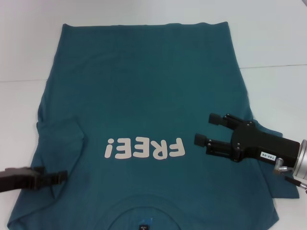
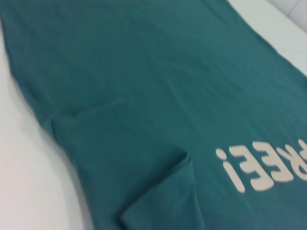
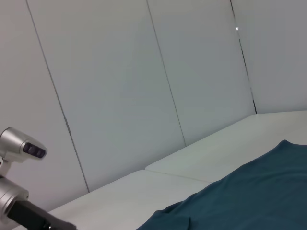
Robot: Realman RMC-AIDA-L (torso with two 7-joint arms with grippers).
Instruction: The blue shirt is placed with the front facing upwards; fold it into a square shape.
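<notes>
Below both grippers, blue shirt [image 1: 144,91] lies flat.

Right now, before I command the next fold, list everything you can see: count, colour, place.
blue shirt: one, dark teal-blue, spread flat front-up on the table, collar nearest the robot, left sleeve folded in over the body.
"FREE!" print: one, white, on the shirt's chest, upside down in the head view.
neck label: one, dark, at the collar.
table: one, white, under the shirt.
wall panels: white, behind the table.
left tool: black, low over the shirt's left sleeve.
right tool: black, open, above the shirt's right side.
</notes>
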